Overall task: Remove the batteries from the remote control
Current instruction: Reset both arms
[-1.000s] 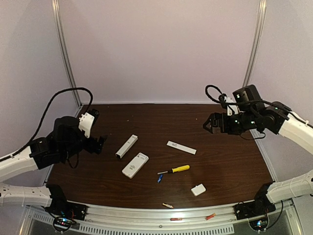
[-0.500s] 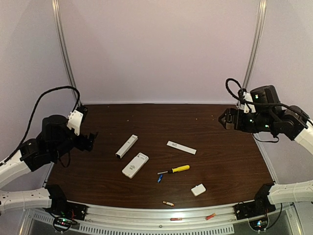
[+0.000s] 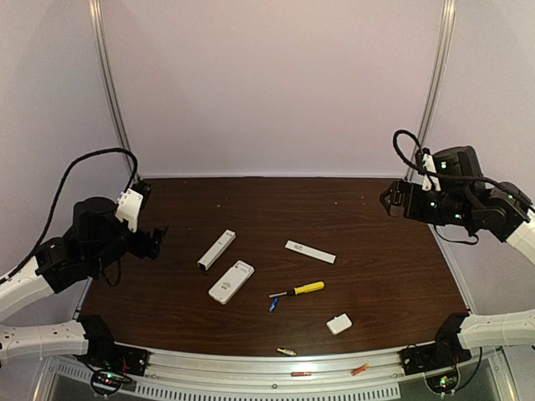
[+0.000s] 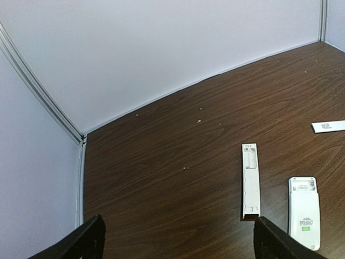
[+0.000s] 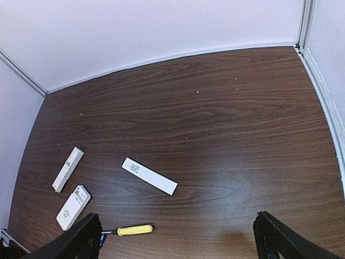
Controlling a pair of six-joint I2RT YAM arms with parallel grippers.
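Observation:
Two white remote bodies lie left of centre: a narrow one (image 3: 216, 250) (image 4: 250, 181) with its empty bay facing up, and a wider one (image 3: 231, 281) (image 4: 304, 213). A blue battery (image 3: 273, 305) lies at the tip of the yellow-handled screwdriver (image 3: 298, 289) (image 5: 135, 230). A gold-and-red battery (image 3: 287, 351) rests at the table's front edge. My left gripper (image 3: 155, 241) (image 4: 180, 248) hovers open at the far left. At the far right, raised, my right gripper (image 3: 389, 200) (image 5: 178, 243) is open too. Neither holds anything.
A long white cover strip (image 3: 309, 251) (image 5: 149, 176) lies right of centre. A small white rectangular cover (image 3: 338, 323) sits near the front right. Small red pieces (image 3: 359, 368) lie on the metal rail below the table edge. Walls enclose the table on three sides.
Both arms have drawn back outward, the left toward the left wall and the right up toward the right wall. Nothing on the table has moved.

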